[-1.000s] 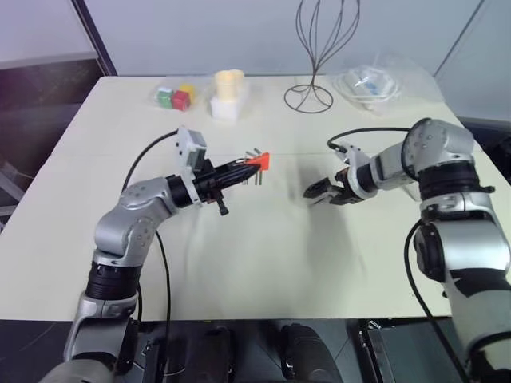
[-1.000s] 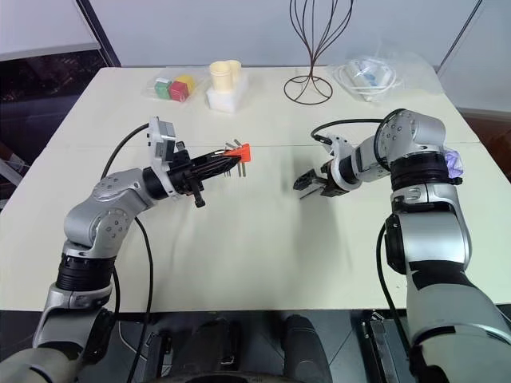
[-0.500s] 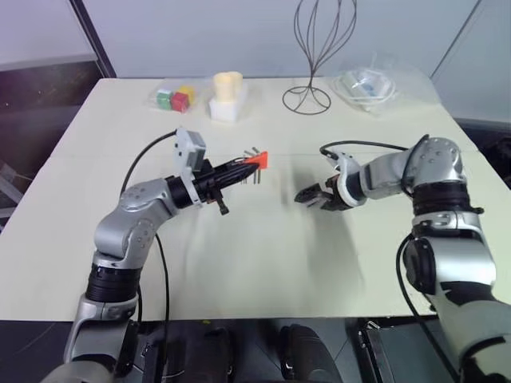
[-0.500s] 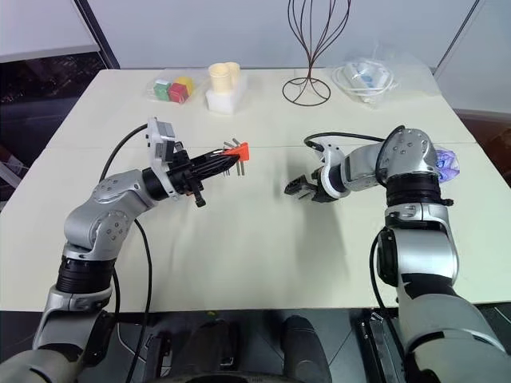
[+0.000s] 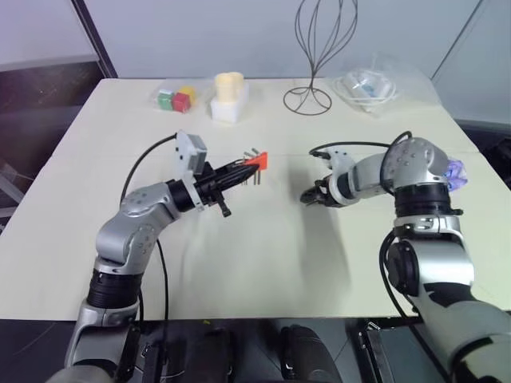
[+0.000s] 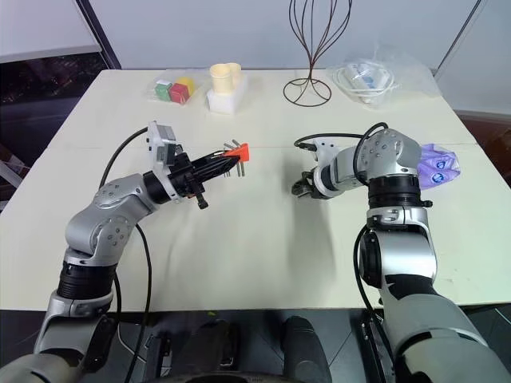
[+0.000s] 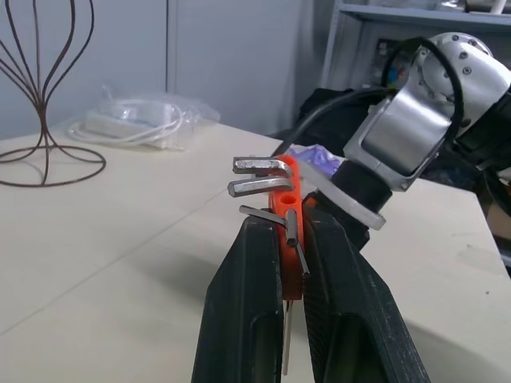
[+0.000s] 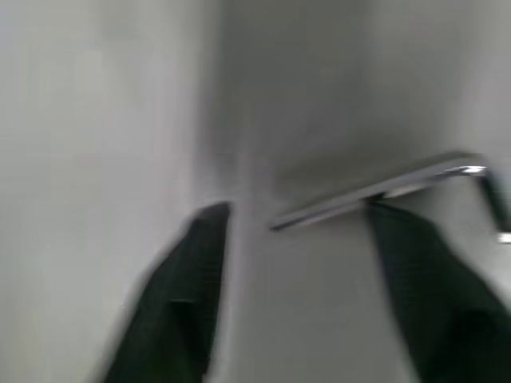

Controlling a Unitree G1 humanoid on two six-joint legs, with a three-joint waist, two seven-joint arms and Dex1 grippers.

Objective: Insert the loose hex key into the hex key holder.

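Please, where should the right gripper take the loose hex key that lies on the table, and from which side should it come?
Judging from the right wrist view, grip the loose hex key on its long straight shank, away from the short bent end. It lies flat on the table, so come from above, one finger on each side across the rod. The right gripper is already over it, fingers apart.

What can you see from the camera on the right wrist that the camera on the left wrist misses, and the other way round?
Right wrist view alone: a thin grey L-shaped metal hex key lying on the table beneath that gripper's two black fingers, which stand apart.

Left wrist view alone: a small red-orange plastic holder with grey prongs, clamped between that gripper's fingers; a black wire stand; a clear plastic bag.

Both: the cream table.
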